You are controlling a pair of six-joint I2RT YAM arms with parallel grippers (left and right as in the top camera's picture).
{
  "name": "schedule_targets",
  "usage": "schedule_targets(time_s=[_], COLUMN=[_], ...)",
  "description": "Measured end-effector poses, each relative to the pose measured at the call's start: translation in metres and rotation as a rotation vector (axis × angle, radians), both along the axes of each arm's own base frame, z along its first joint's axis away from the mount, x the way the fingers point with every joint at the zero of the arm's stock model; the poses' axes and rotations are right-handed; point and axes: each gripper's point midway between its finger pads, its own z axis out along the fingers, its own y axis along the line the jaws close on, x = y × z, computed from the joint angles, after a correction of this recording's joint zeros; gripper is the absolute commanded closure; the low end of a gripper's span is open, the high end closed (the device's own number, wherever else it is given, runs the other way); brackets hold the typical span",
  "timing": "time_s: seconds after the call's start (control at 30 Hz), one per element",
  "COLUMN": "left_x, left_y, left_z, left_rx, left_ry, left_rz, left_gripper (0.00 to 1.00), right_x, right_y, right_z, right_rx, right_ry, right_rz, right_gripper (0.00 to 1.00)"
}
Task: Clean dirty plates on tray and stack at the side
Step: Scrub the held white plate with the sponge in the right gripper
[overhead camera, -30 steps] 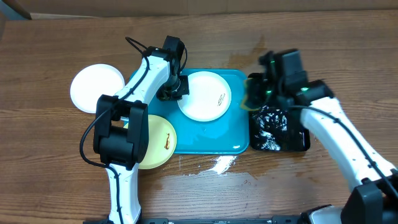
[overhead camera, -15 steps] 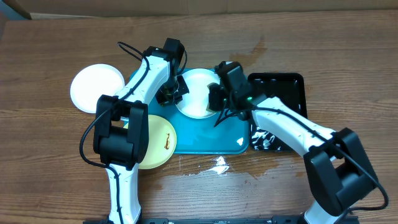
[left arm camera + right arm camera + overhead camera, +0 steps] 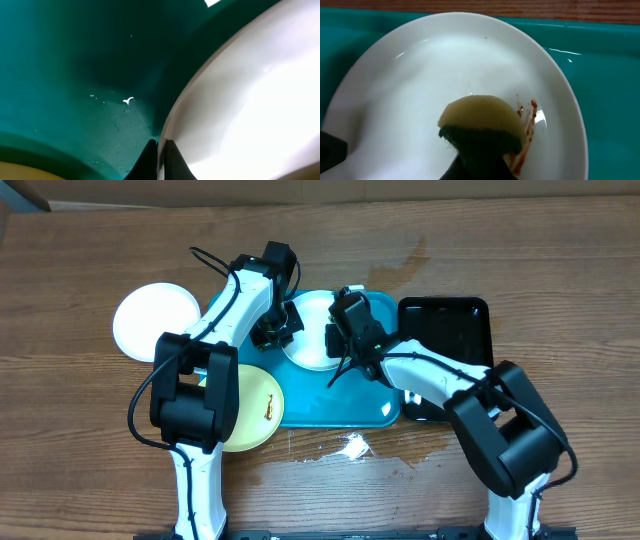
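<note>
A bare white plate (image 3: pixel 155 320) lies far left on the surface (image 3: pixel 560 270), with the yellow-green plate (image 3: pixel 258 420) at the tray's (image 3: pixel 350 395) near-left corner. Inside the tray, the left claw (image 3: pixel 160 146) is pinched shut on the smeared white plate's (image 3: pixel 420 75) wet rim. That plate could slip free if the right claw (image 3: pixel 340 345), clamped on a sponge (image 3: pixel 479 117), scrubs the red smear (image 3: pixel 527 120) hard; the black tray (image 3: pixel 445 330) stands rightmost.

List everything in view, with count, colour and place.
tray: 1, turquoise, centre of table.
smeared plate: 1, white, on tray.
left plate: 1, white, table, left of tray.
yellow-green plate: 1, pale yellow-green, tray's front-left corner.
black tray: 1, black, right of tray.
sponge: 1, yellow and dark green, on smeared plate.
puddle: 1, whitish, table before tray.
left hand: 1, black, shut on smeared plate's rim.
right hand: 1, black, shut on sponge.
</note>
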Motion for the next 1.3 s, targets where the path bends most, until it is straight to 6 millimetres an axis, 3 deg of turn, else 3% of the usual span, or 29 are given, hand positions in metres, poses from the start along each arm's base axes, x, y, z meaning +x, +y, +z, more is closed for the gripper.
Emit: schedule_targets(time_s=[0.67,1.3], left_x=[-0.001,-0.001], left_y=[0.0,0.0], left_z=[0.0,0.0], left_rx=[0.0,-0.002], left_ry=[-0.001,-0.004], left_rz=[-0.084,-0.171], left_gripper=[0.96,0.96], right_x=[0.014,0.032], right_y=[-0.017,-0.018], right_z=[-0.01,0.0], right_rx=[-0.084,-0.137], right_ry=[-0.062,-0.174], right_rz=[-0.085,-0.06], right_gripper=[0.96,0.96])
